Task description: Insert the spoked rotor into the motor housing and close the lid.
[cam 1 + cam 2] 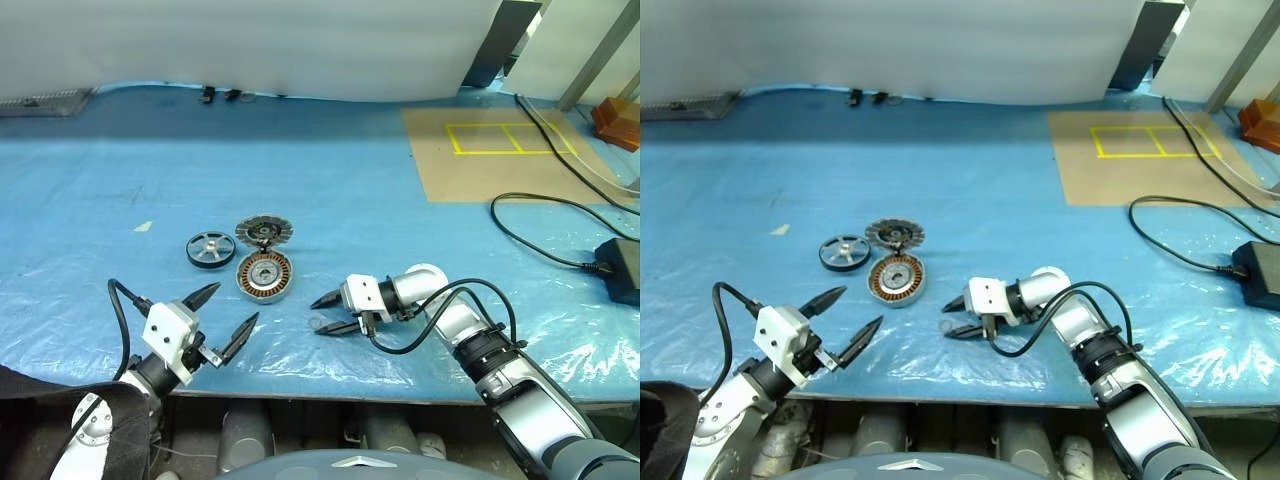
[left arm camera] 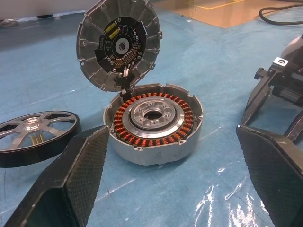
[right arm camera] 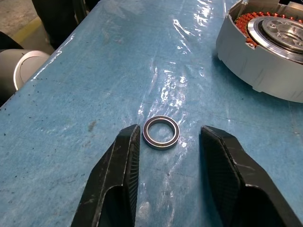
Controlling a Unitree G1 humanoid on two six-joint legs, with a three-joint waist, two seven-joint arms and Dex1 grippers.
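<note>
Right tool (image 3: 168, 142) sits low over the blue-covered table (image 1: 400, 200), its black fingers apart on either side of a small flat metal ring (image 3: 161, 132), not yet clamping it. Left tool (image 1: 228, 312) hovers with fingers spread wide, holding nothing, aimed at the motor housing (image 2: 152, 122). That housing stands open with copper windings showing; the lid (image 2: 119, 43) is propped upright at its far edge, and the spoked rotor (image 1: 208, 249) lies flat just beside the housing. Likely risks: the thin ring could slide on the slick plastic sheet as the fingers close, or the propped lid could topple if bumped. Black cables (image 1: 540, 230) lie well apart.
</note>
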